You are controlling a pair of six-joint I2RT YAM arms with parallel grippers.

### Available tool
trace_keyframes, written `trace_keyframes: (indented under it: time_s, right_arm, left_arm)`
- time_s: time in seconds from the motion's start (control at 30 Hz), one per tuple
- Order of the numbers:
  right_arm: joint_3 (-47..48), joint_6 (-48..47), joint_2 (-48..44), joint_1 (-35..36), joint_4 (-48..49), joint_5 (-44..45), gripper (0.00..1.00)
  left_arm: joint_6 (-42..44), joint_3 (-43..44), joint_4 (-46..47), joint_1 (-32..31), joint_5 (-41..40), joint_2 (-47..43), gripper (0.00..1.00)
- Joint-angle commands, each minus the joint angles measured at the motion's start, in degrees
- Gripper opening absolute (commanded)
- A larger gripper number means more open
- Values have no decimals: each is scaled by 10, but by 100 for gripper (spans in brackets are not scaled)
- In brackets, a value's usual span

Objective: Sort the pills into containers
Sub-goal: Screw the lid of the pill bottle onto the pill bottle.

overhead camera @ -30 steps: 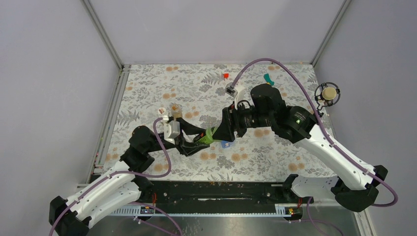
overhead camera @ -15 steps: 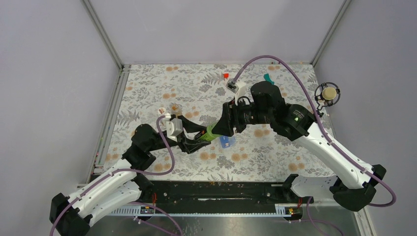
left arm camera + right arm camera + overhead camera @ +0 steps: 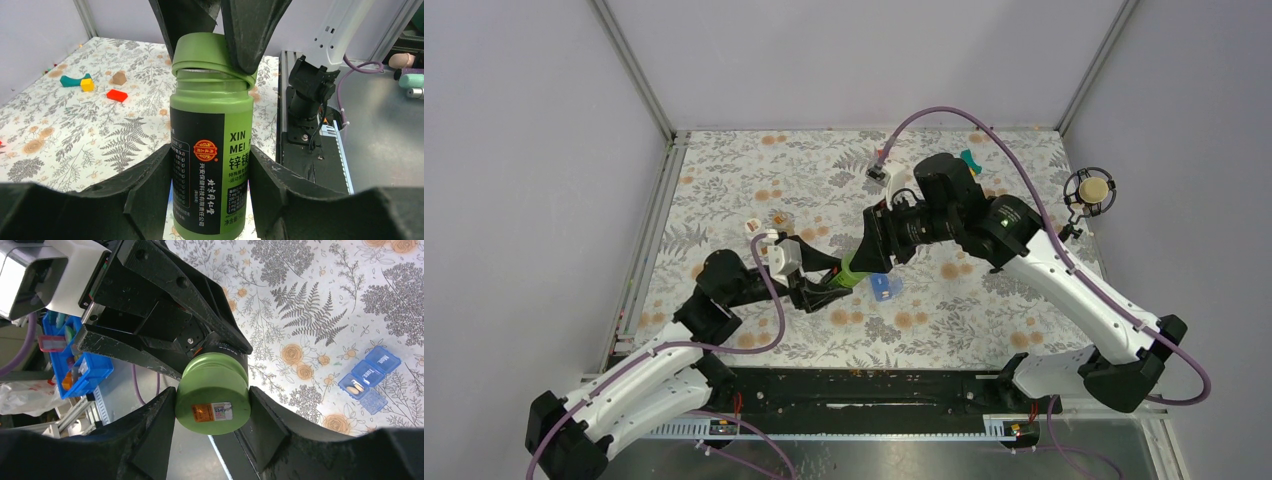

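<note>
A green pill bottle with a black label is held between both arms above the table's middle. My left gripper is shut on its body. My right gripper is shut on its green cap. In the left wrist view the cap sits tilted, with the neck threads showing under it. The blue translucent pill box lies on the table just right of the bottle. In the right wrist view one compartment holds two pale pills.
A teal piece lies at the back right, with a yellow block, a brown lump and a red block nearby. A small white cap lies at the left. A round fixture stands at the right edge.
My right arm has shifted left and its wrist has turned on the cap. The bottle and my left gripper have barely moved. The pill box now shows more.
</note>
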Motion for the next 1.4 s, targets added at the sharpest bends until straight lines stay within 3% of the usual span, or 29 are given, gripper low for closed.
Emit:
trace_keyframes:
  time_s: [0.0,0.17,0.37,0.77,1.37]
  right_arm:
    - [16,-28,24,4,-4,-28,54]
    - [12,-26,34,4,3,-5,48]
    - [46,-62,38,-1,-53,19,45]
    - [61,-95,42,-10,-86,-19,39]
    - [108,-97,66,-11,-111,-29,40]
  left_arm:
    - [11,27,57,-5,3,2,0]
    - [14,20,53,-4,-12,1,0]
    - [25,18,28,-3,-46,-4,0]
    - [29,14,13,2,-93,-10,0]
    - [70,28,-26,5,-39,2,0]
